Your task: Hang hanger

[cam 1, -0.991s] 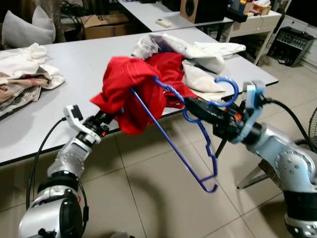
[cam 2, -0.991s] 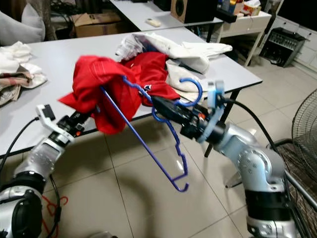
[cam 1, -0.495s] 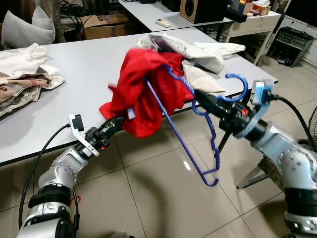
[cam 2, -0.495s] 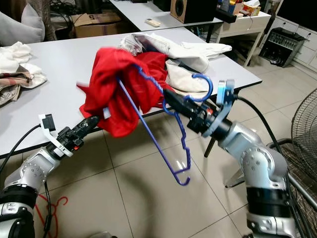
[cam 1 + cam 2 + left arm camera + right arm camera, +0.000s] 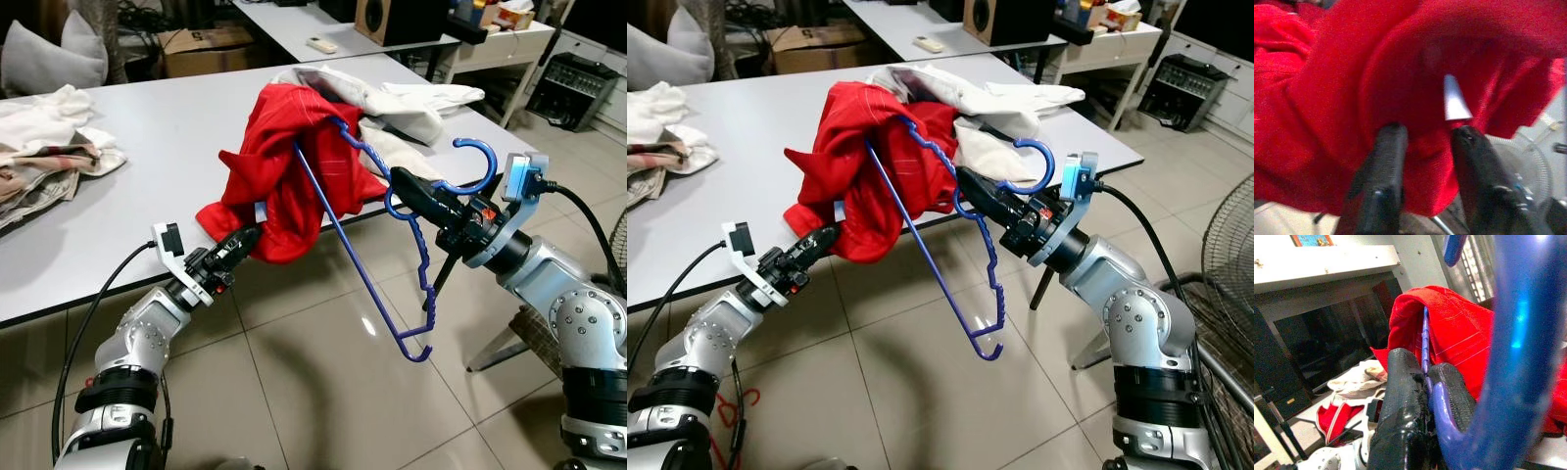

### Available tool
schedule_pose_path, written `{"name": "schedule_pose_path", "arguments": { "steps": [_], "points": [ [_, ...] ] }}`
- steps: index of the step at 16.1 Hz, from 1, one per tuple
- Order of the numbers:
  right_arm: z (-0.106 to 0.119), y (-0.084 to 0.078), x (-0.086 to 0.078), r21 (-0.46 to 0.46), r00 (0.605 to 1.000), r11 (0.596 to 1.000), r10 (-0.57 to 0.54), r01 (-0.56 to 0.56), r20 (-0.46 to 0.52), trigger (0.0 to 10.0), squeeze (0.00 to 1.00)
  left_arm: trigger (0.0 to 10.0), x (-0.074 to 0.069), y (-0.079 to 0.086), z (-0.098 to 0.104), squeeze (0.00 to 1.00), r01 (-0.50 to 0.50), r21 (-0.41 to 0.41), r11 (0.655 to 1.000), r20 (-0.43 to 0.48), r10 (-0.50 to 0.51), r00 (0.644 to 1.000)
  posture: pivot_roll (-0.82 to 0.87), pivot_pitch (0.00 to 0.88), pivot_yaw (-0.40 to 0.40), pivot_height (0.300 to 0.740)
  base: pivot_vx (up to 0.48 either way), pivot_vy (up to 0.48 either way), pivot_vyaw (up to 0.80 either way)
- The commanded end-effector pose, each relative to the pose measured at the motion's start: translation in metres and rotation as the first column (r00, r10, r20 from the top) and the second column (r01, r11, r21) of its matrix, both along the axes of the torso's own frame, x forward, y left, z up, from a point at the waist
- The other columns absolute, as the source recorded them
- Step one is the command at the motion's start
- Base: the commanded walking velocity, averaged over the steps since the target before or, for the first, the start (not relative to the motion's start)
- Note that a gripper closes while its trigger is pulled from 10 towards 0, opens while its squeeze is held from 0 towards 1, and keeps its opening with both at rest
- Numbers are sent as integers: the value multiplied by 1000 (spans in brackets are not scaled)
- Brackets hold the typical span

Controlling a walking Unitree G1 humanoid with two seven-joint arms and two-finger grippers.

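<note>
Grippers work together just in front of the robot, above the tiled floor (image 5: 294, 392). The left gripper (image 5: 238, 245) has its two black fingers (image 5: 1386, 161) apart at the lower part of the red garment (image 5: 284, 176), with no cloth pinched between them. A second ago this arm was farther to the left; it has since moved right at about the same height, and the cloth, then bunched in a loose ball over the hanger's upper end, now hangs longer and flatter from it.

To the right, the right gripper (image 5: 407, 191) is clamped tight on the neck of the blue hanger (image 5: 372, 284), just under the hook (image 5: 470, 166), with the blue wire squeezed between its fingers in the right wrist view. The hanger is held in the air, tilted, its upper shoulder inside the garment and its lower end pointing at the floor. It has swung a little more upright and moved slightly away from the robot over the last second.

Judging by this, the garment is being drawn down over the hanger, and is only partly seated; hanging it up has not begun.

Beyond them stands the grey table (image 5: 167, 127), with white clothes (image 5: 392, 98) heaped just behind the red garment and more laundry (image 5: 49, 137) at its far left end.
</note>
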State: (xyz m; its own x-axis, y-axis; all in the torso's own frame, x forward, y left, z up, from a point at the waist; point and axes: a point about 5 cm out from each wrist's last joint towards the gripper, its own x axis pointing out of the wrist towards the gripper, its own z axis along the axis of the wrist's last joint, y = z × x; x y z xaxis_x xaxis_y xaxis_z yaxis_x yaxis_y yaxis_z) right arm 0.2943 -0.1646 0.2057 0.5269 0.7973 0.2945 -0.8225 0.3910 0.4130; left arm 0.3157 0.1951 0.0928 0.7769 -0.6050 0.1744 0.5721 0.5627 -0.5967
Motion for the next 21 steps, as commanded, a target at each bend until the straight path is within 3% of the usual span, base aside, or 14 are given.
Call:
{"name": "schedule_pose_path", "arguments": {
  "steps": [1,2,3,6,7,9,10,11,16,18,21],
  "points": [
    [12,0,-2,18,998,1000,19,-20,54,10000,0,10000,3,0,-1,0,-27,39,999,-15,28,1000,-143,0,-25,740,0,0,0],
    [12,0,-2,19,998,1000,21,-22,55,10000,0,10000,2,1,-1,0,-29,40,999,-17,30,999,-142,0,-25,740,0,0,0],
    [12,0,-3,23,998,999,25,-26,56,10000,0,10000,0,5,0,1000,-26,-23,999,-26,26,999,-141,0,-24,740,0,0,0],
    [12,1,-4,33,998,999,41,-43,57,10000,0,10000,-2,6,3,1000,-11,-127,992,-24,8,1000,-137,0,-27,740,0,0,0],
    [13,3,-4,38,997,998,57,-59,58,10000,0,10000,2,6,5,1000,-51,-197,979,-37,44,998,-136,0,-29,740,0,0,0],
    [13,4,-5,40,996,997,65,-68,60,10000,0,10000,5,4,5,1000,-71,-228,971,-49,62,997,-137,0,-29,740,0,0,0],
    [14,4,-5,46,995,996,75,-78,62,10000,0,10000,6,-4,2,733,-52,-183,982,-54,43,998,-138,0,-28,740,0,0,0],
    [16,6,-7,52,994,995,86,-90,65,10000,0,10000,7,-11,0,0,-44,-165,985,-63,33,997,-141,0,-27,740,0,0,0],
    [18,8,-9,65,991,991,109,-113,72,10000,0,10000,14,-15,-4,0,-114,-140,984,-109,99,989,-143,0,-23,740,0,0,0],
    [18,8,-10,69,991,991,109,-114,71,10000,0,10000,16,-10,5,0,-146,-239,960,-72,132,989,-141,0,-24,740,0,0,0],
    [18,8,-10,74,991,990,112,-117,68,10000,0,9922,16,-15,11,0,-89,-276,957,-30,84,996,-137,0,-26,740,0,0,0]
  ]
}}
